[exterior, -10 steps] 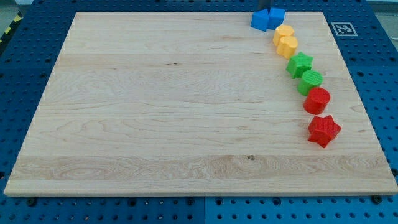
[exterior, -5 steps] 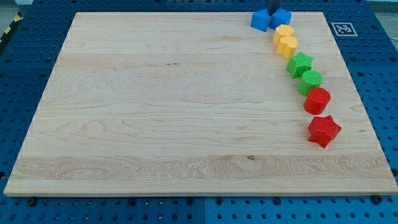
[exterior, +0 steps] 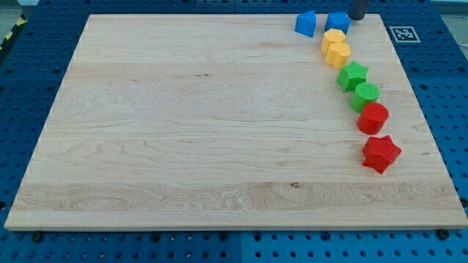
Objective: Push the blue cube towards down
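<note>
The blue cube (exterior: 337, 21) sits at the top right of the wooden board (exterior: 183, 131), just above the yellow blocks. A second blue block (exterior: 306, 23), of unclear shape, lies a short gap to its left. My tip (exterior: 357, 17) is the dark rod end at the view's top edge, right beside the blue cube's right side and touching or nearly touching it.
Below the blue cube a curved line of blocks runs down the board's right side: two yellow blocks (exterior: 334, 36) (exterior: 338, 53), a green star (exterior: 352, 75), a green block (exterior: 365, 95), a red cylinder (exterior: 373, 117) and a red star (exterior: 380, 153). A marker tag (exterior: 401, 33) is at the top right corner.
My tip has moved from between the two blue blocks to the right side of the blue cube. The blue cube has shifted slightly right, opening a gap to the other blue block.
</note>
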